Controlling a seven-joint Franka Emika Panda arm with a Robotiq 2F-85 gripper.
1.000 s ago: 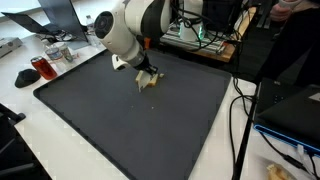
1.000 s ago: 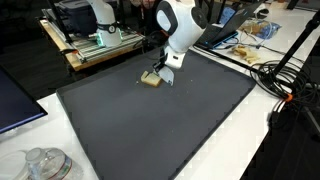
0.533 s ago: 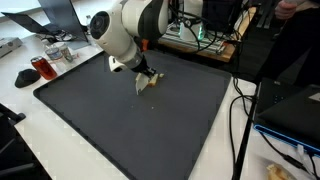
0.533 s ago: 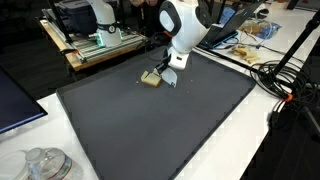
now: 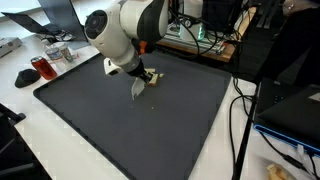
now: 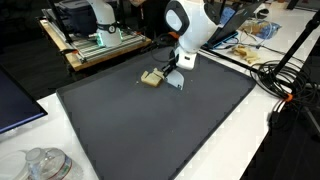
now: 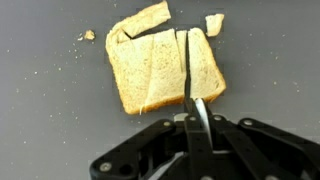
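Robot hand [image 7: 192, 128], fingers pressed together on a thin knife [image 7: 197, 108], holds the blade just beside a partly cut bread slice [image 7: 150, 70] lying on a dark grey mat [image 7: 270, 70].

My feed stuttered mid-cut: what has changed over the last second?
The arm pulled back a little from the bread, drawing the knife along its cut; the wrist turned too. The jaws stayed shut on the knife, nothing released. Bread and mat lie as before.
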